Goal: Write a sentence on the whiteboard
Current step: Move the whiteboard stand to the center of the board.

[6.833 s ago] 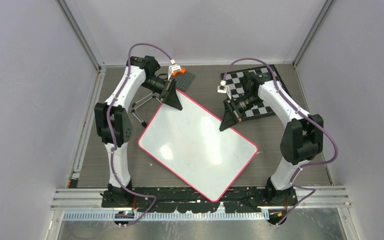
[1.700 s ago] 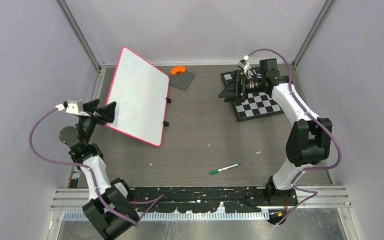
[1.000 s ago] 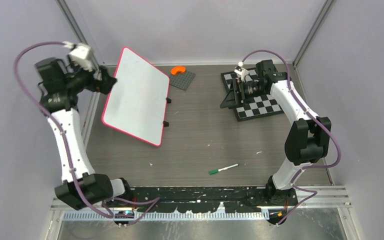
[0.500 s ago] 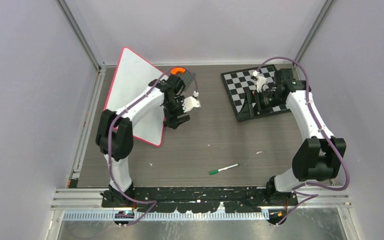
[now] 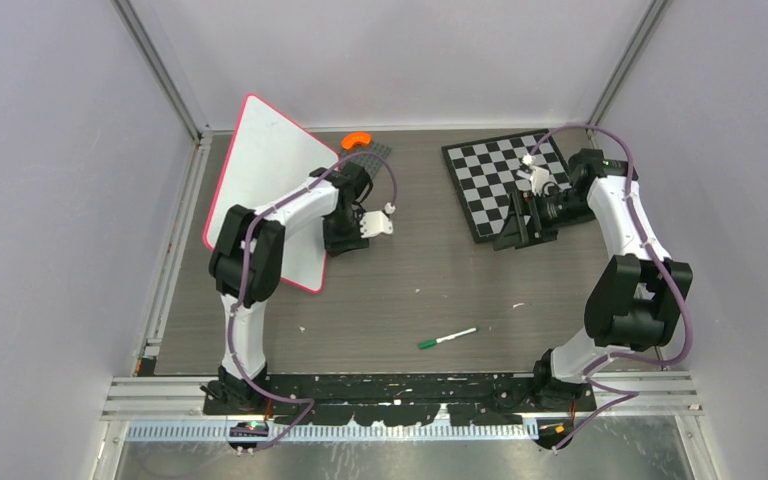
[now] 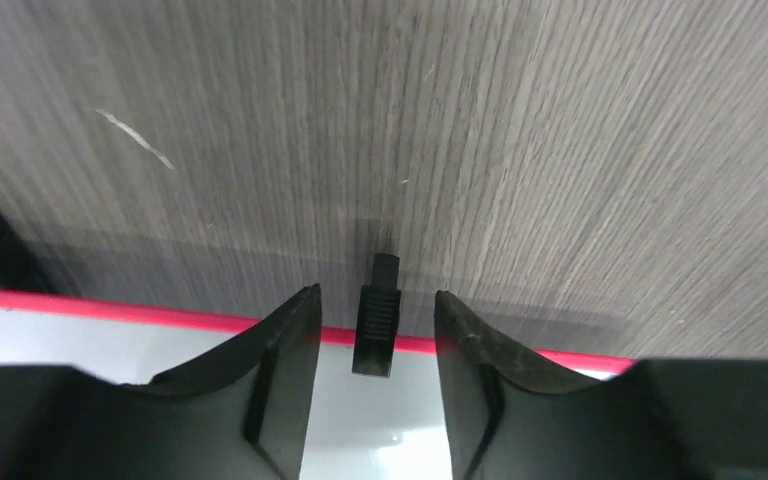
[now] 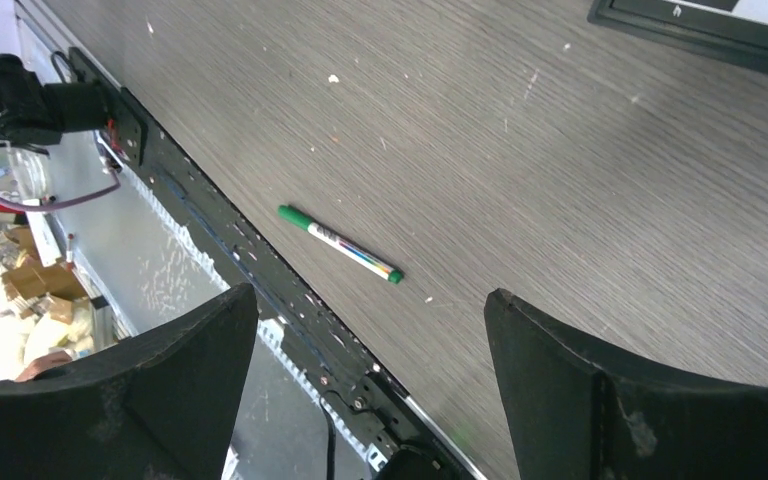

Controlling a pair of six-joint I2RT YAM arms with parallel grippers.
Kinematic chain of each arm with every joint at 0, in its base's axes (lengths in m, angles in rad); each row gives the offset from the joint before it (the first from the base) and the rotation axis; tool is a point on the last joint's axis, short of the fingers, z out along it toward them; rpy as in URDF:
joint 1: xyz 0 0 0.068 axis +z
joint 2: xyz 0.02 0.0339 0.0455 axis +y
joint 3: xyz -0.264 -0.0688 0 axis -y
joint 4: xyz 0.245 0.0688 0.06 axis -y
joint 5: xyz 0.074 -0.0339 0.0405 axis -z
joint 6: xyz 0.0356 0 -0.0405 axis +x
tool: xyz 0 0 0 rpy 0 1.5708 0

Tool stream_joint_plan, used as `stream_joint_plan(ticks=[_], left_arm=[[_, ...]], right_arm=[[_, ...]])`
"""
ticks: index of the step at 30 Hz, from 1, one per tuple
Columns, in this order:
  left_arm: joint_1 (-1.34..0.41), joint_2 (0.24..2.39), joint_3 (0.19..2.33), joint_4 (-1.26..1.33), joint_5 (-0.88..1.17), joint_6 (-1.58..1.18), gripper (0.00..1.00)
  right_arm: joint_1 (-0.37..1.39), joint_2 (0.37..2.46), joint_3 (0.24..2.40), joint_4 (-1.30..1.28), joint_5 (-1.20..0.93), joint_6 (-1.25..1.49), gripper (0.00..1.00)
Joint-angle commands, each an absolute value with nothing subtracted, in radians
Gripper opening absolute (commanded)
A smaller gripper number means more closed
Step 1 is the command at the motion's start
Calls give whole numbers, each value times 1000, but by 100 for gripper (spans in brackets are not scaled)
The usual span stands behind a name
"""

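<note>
Two claws released: left claw point(image 6: 375, 293) astride whiteboard point(image 6: 110, 340) clip point(image 6: 377, 320); marker point(image 7: 340, 243) nearer right claw point(image 7: 370, 298), long axis spanning its gap.

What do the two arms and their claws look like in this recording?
Both the left arm and right arm have white tubular links with black joint housings. A purple cable loops along each. The left claw and right claw have matte black, tapering fingers. No markings are visible.

Rel. to large white red-rimmed whiteboard point(image 5: 255, 170): black-white checkered chessboard point(image 5: 480, 175) well right; green marker pen point(image 5: 447, 338) right & nearer; orange curved block point(image 5: 357, 141) just behind its right corner.
</note>
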State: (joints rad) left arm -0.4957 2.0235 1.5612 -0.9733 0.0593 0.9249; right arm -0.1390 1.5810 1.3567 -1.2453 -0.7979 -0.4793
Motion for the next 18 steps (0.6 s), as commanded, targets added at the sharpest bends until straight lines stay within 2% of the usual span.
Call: stream_joint_plan(ticks=[1,11,14,18], left_arm=[[-486,2040,1545,-976,23,975,41],[-565,1979,1428,-1015,26,1048,5],[-628,1945,1360,-1007,9,1071,0],[-747,1884,1268,-971,-46,1101,0]], right_arm=[[-146,1574,1384,-1298,-787,-572,88],[-146,1472,1257,-1218,-675,-634,88],[-146,1450,1219,-1206,-645,-669,88],[-146,1423,1165,-1197,-624,-726,85]])
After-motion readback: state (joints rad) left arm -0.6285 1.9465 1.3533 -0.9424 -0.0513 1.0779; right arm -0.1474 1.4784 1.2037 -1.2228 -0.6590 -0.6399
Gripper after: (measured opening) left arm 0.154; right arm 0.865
